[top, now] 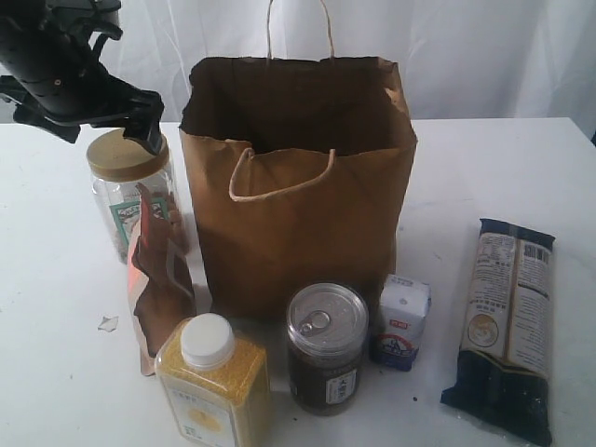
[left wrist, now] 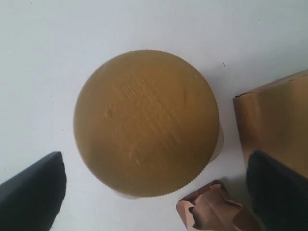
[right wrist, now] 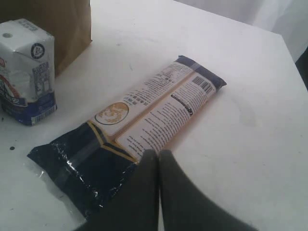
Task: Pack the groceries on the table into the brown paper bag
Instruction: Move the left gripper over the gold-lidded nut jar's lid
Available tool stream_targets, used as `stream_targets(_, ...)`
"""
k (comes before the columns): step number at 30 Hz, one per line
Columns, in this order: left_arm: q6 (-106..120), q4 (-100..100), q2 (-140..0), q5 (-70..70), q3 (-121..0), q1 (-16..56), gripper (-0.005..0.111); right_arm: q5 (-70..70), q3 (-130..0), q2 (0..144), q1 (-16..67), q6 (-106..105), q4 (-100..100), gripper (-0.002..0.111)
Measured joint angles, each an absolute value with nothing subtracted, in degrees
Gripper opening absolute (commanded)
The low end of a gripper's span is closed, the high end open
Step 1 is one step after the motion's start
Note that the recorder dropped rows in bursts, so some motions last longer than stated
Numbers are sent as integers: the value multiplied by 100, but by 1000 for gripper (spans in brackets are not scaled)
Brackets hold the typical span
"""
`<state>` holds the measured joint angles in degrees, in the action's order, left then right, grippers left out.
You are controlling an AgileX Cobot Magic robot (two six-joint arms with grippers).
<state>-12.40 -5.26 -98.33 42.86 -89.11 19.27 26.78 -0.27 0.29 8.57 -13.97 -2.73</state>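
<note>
My left gripper (top: 116, 126) (left wrist: 154, 163) hangs open just above the gold-lidded clear jar (top: 130, 191) (left wrist: 147, 122), one finger either side of the lid and clear of it. The brown pouch (top: 160, 279) (left wrist: 211, 211) leans against the jar, beside the tall brown paper bag (top: 298, 186) (left wrist: 272, 120). In front of the bag stand the yellow-grain bottle (top: 212, 382), pull-tab can (top: 326, 346) and white-blue carton (top: 401, 321) (right wrist: 26, 70). The long dark noodle packet (top: 507, 321) (right wrist: 139, 125) lies flat at the right. My right gripper (right wrist: 159, 155) is shut and empty, above the packet's dark end.
The white table (top: 56, 307) carries a small white crumb (top: 108, 323) left of the pouch. A white curtain (top: 466, 47) hangs behind the table's far edge. The bag's mouth is open, with its back handle standing up and the front one folded down.
</note>
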Motion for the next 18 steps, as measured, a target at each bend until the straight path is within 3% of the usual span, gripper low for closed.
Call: stream_targets(18, -1276, -797, -9992, 4021, -8911, 1891, 105, 2678, -27, 29, 857, -1407, -273, 0)
